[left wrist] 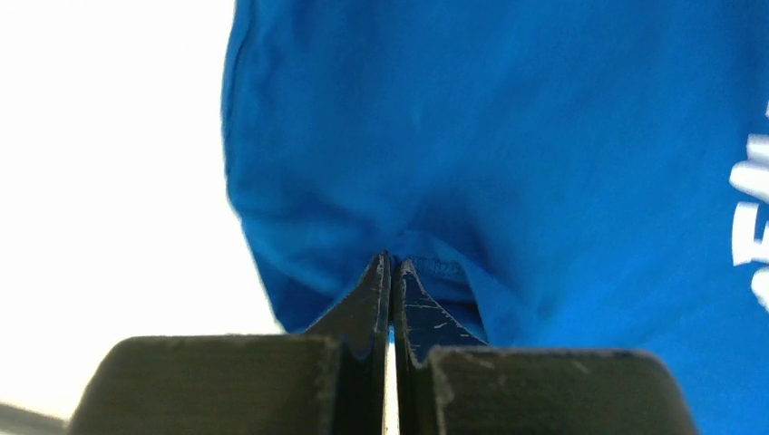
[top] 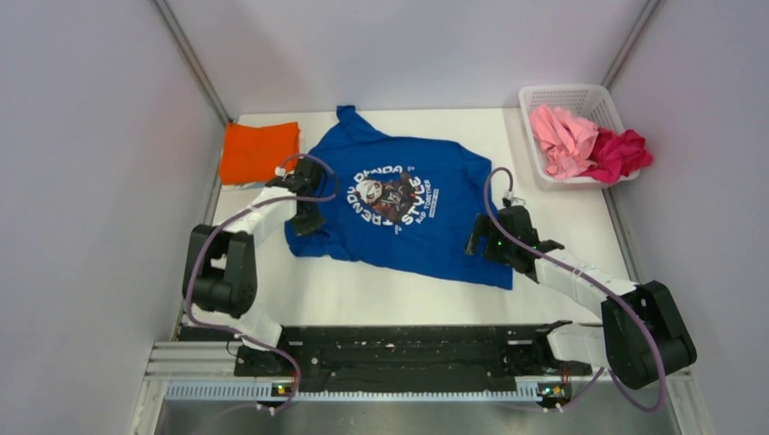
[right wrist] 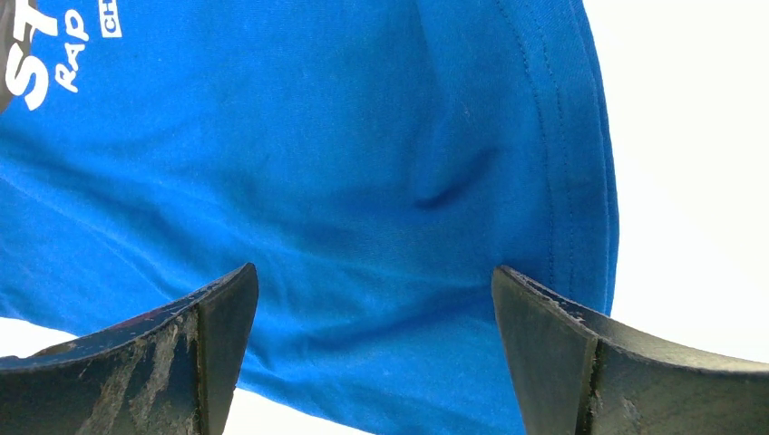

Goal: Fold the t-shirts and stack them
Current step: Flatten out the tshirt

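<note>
Nipping blue t-shirt (top: 399, 213) at its left edge with left gripper (left wrist: 392, 263) — right gripper (right wrist: 374, 272) gaping over its right hem.

Spread print-up and a bit skewed on white table (top: 363, 294). Left: clenched tight on a puckered fold of the edge, or so it seems — cloth between the tips hard to make out. Right: released wide, fingers either side of blue cloth just inside the stitched hem. Folded orange t-shirt (top: 258, 152) just beside blue t-shirt's far-left corner. Light pink t-shirt (top: 562, 136) and magenta t-shirt (top: 618, 152) heaped in white basket (top: 567, 93), off its far-right corner.
</note>
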